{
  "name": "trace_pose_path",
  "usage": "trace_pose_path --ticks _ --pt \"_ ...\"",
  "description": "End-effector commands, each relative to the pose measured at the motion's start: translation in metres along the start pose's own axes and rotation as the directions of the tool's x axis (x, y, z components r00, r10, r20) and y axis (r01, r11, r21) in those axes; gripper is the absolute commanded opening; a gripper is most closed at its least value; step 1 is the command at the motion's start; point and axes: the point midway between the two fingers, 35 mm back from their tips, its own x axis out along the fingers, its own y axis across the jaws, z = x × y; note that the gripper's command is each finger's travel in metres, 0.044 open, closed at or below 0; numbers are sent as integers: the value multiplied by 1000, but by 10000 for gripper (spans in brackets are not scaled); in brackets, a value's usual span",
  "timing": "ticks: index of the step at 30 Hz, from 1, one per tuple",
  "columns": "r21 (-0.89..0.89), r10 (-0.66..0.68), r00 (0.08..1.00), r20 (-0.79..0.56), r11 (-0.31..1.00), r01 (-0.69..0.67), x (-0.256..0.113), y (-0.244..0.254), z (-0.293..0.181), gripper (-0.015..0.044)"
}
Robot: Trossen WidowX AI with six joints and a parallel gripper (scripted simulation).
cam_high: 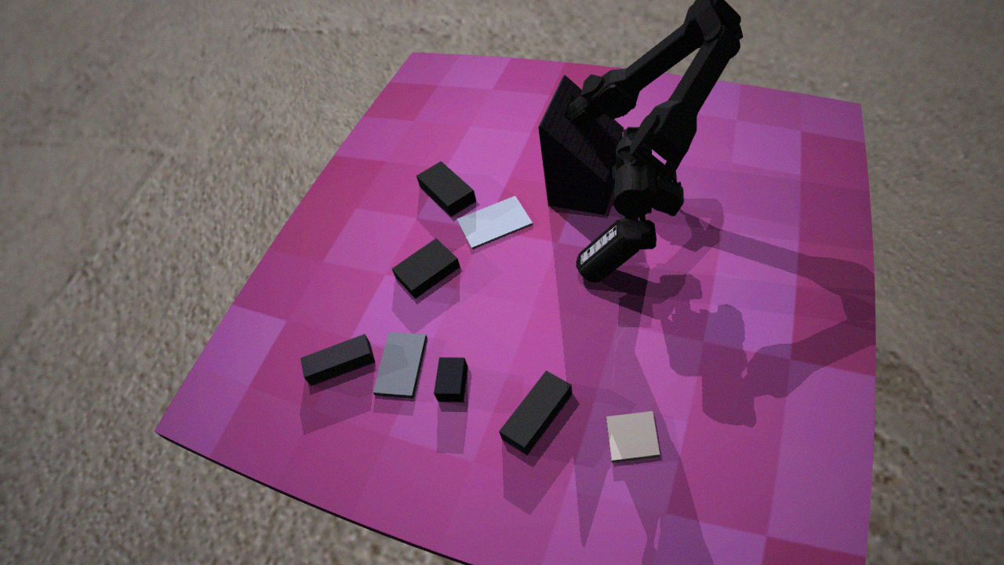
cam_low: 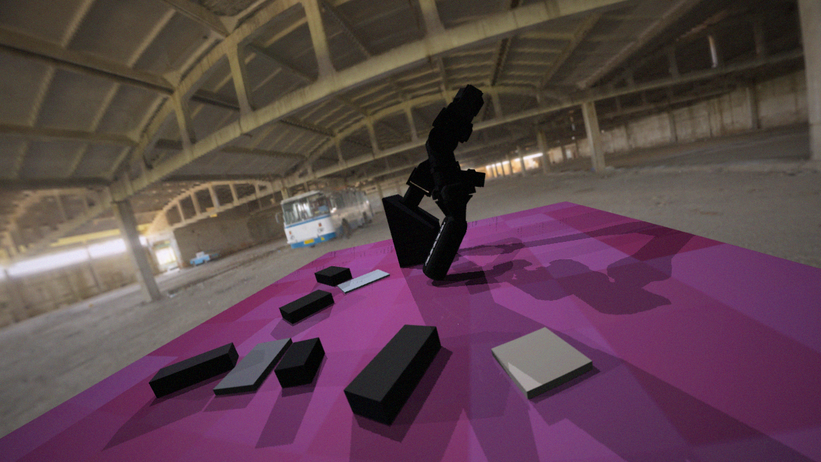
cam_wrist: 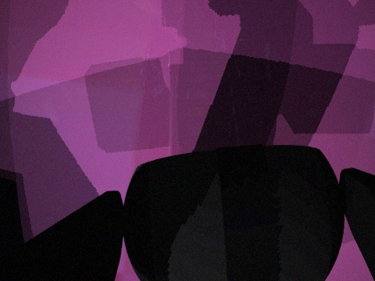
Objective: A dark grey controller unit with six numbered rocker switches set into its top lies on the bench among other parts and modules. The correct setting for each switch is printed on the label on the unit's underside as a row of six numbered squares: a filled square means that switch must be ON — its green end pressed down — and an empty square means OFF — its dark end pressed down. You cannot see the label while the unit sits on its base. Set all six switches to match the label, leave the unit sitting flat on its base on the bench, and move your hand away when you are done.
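The dark grey controller unit (cam_high: pixel 613 258) (cam_low: pixel 449 248) (cam_wrist: pixel 250 234) is held steeply tilted, its lower end close to or on the bench (cam_high: pixel 519 309). My gripper (cam_high: pixel 640 230) (cam_wrist: pixel 233 194) is shut on the unit, with one finger on each side of it in the wrist view. The white label strip (cam_high: pixel 598 245) on the unit's underside faces the top view and shows a row of small dark marks, too small to read surely. In the exterior view the label is only a thin edge-on strip. The switches are turned away or in shadow, so their settings cannot be told.
A tall black slanted block (cam_high: pixel 572 158) (cam_low: pixel 408 232) stands just behind the unit. Black blocks (cam_high: pixel 426 268) (cam_high: pixel 445 188) (cam_high: pixel 536 412) and a pale blue plate (cam_high: pixel 495 221) lie around, with a grey plate (cam_high: pixel 400 365) and a cream plate (cam_high: pixel 633 436) further forward.
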Motion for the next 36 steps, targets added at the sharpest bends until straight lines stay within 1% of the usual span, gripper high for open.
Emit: trace_pose_path --ticks 1,36 --pt "8 13 1000 -6 1000 -13 5 3 0 337" --pt "8 12 1000 -4 1000 -12 23 3 22 337"
